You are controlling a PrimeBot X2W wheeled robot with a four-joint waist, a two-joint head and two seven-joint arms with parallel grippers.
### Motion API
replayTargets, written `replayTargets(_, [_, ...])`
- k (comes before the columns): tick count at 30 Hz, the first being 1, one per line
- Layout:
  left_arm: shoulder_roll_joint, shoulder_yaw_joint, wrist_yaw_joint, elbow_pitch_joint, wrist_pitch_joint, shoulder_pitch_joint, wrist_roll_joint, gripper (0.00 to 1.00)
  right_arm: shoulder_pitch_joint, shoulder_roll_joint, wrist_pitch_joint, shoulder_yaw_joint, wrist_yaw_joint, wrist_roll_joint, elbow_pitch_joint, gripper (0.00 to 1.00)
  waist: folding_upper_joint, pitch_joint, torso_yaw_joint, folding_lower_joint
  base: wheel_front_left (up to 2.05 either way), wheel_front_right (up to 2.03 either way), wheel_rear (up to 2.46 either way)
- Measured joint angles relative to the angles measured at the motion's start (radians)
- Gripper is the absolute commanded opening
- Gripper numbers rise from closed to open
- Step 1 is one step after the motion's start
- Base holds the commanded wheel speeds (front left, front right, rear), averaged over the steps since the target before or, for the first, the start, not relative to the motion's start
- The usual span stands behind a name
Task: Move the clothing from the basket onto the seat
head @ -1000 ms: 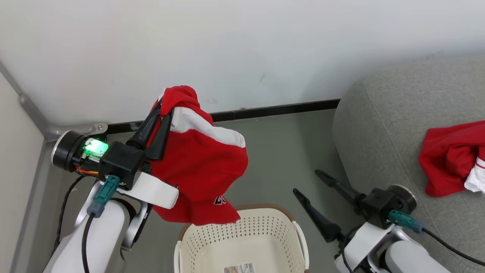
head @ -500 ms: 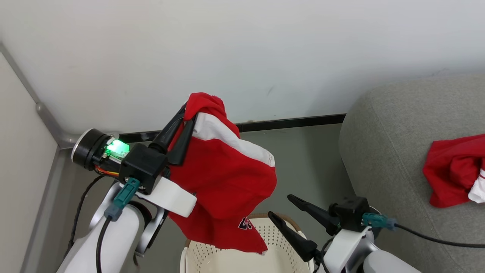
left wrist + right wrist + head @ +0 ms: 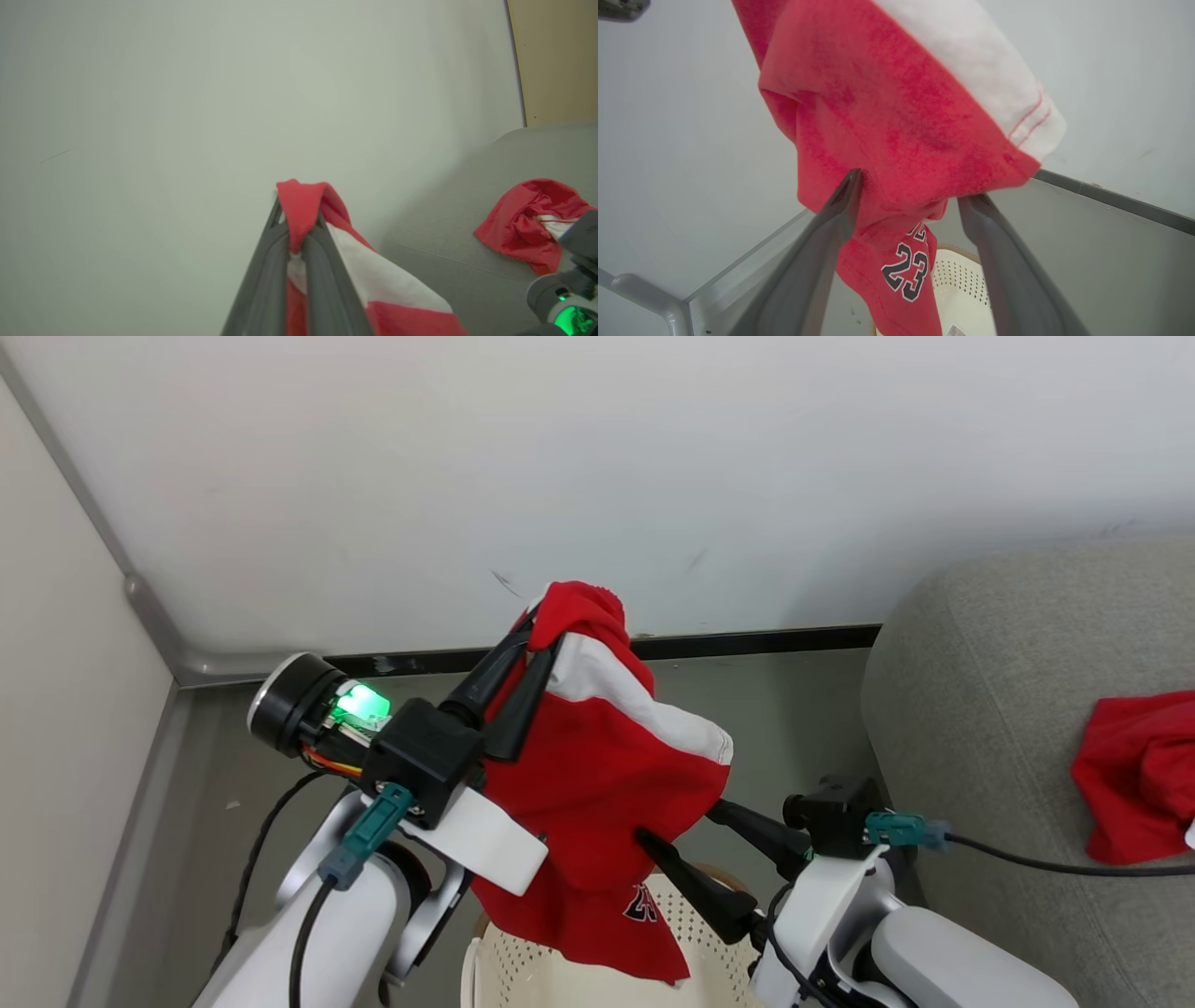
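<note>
Closest in, the cream perforated plastic basket [image 3: 513, 980] with a brown rim sat low down. Just above it, the right gripper [image 3: 680, 821] had its jaws spread wide around the lower part of a bright red, white-banded fabric garment [image 3: 597, 775], not clamping it. The left gripper [image 3: 537, 649] had its jaws pinched tight on the garment's top, dangling it over the basket. Further off, a second red garment [image 3: 1134, 775] lay crumpled on the big grey fabric sofa [image 3: 980, 709].

Bright red hanging garment [image 3: 597, 775] above basket [image 3: 523, 980]: white band, thin red stripes, black-and-white 23 print. Basket cream, perforated, brown rim. Grey sofa [image 3: 980, 709] right of basket; second garment [image 3: 1130, 784] there red.
</note>
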Motion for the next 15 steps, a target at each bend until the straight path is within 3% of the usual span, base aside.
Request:
replayTargets(10, [-0.032, -0.034, -0.009, -0.012, 0.028, -0.012, 0.0, 0.0, -0.086, 0.045, -0.028, 0.062, 0.0, 0.033, 0.074, 1.0, 0.0, 0.009, 0.029, 0.0, 0.0, 0.0, 0.0])
replayTargets(11, [-0.033, -0.034, -0.009, -0.012, 0.029, -0.012, 0.0, 0.0, -0.092, 0.048, -0.036, 0.069, 0.0, 0.032, 0.083, 0.71, 0.0, 0.01, 0.031, 0.0, 0.0, 0.0, 0.0])
replayTargets(12, [-0.034, -0.035, -0.009, -0.012, 0.029, -0.012, 0.0, 0.0, -0.097, 0.048, -0.046, 0.077, 0.0, 0.028, 0.093, 0.47, 0.0, 0.011, 0.034, 0.0001, 0.0, 0.0, 0.0])
replayTargets(14, [-0.034, -0.034, -0.009, -0.012, 0.029, -0.012, -0.001, 0.0, -0.104, 0.048, -0.058, 0.086, 0.0, 0.023, 0.1, 0.23, 0.0, 0.012, 0.035, 0.0, 0.0, 0.0, 0.0])
replayTargets(15, [-0.034, -0.034, -0.009, -0.012, 0.03, -0.012, -0.004, 0.0, -0.11, 0.048, -0.071, 0.091, 0.0, 0.016, 0.105, 0.0, 0.0, 0.013, 0.037, 0.0, 0.0, 0.0, 0.0])
